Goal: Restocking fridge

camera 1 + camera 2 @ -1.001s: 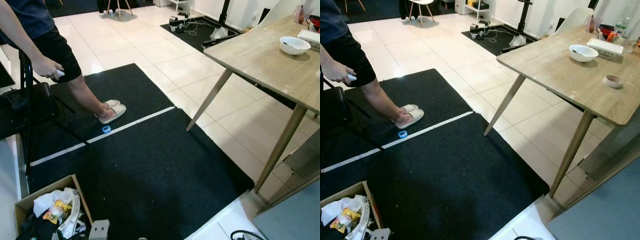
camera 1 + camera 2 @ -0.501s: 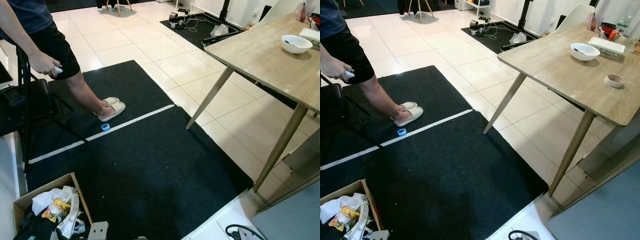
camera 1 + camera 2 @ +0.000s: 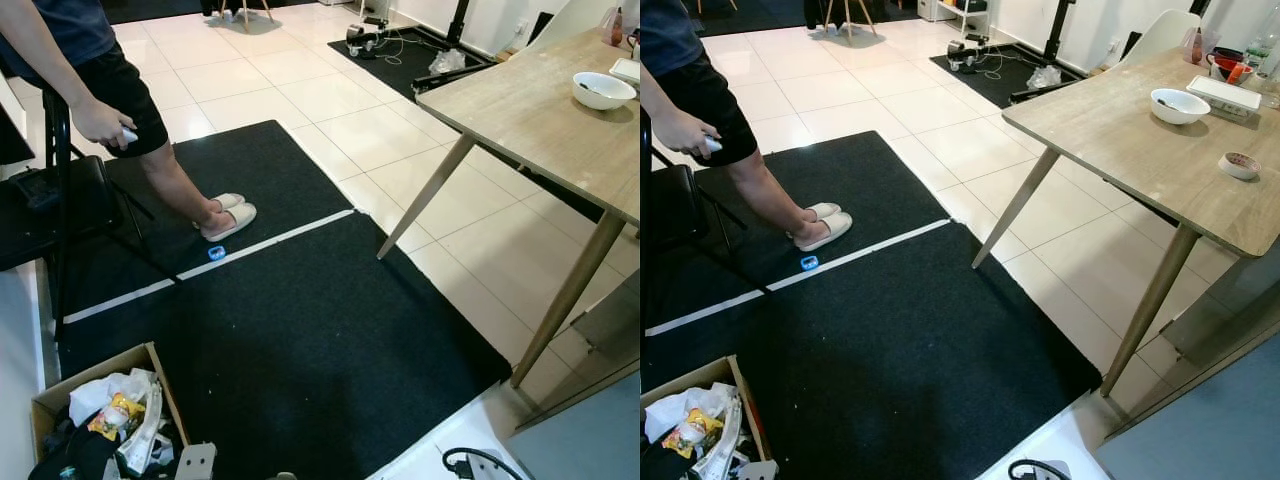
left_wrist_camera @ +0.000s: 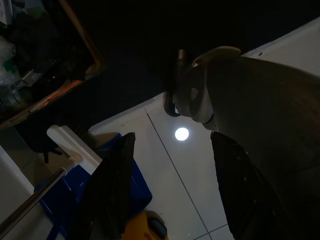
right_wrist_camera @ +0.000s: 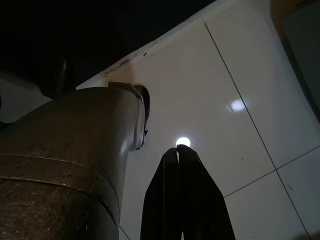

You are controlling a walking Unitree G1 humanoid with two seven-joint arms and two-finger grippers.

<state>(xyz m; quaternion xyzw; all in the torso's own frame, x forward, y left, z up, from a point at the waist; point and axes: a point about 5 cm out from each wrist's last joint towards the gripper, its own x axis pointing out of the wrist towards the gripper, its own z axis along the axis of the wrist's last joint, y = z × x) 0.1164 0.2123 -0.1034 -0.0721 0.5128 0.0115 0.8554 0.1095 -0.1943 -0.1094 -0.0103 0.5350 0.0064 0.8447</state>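
A cardboard box [image 3: 150, 358] full of packets and bags, one of them a yellow snack packet [image 3: 112, 416], stands on the black mat at my lower left. My left gripper [image 4: 170, 185] hangs idle over white floor tiles, its two black fingers [image 4: 107, 192] held apart with nothing between them. My right gripper [image 5: 180, 155] hangs idle beside my leg above the tiles, fingertips pressed together, empty.
A person [image 3: 95, 70] stands at the far left holding a small white controller, feet in pale slippers [image 3: 228, 217]. A wooden table [image 3: 1140, 130] with bowls stands to the right. Black mats [image 3: 300, 330] with a white tape line cover the floor; a blue object [image 3: 215, 253] lies on the line.
The whole view has shifted slightly as my head moved. The person's hand with the controller has shifted a little. Both arms hang as before.
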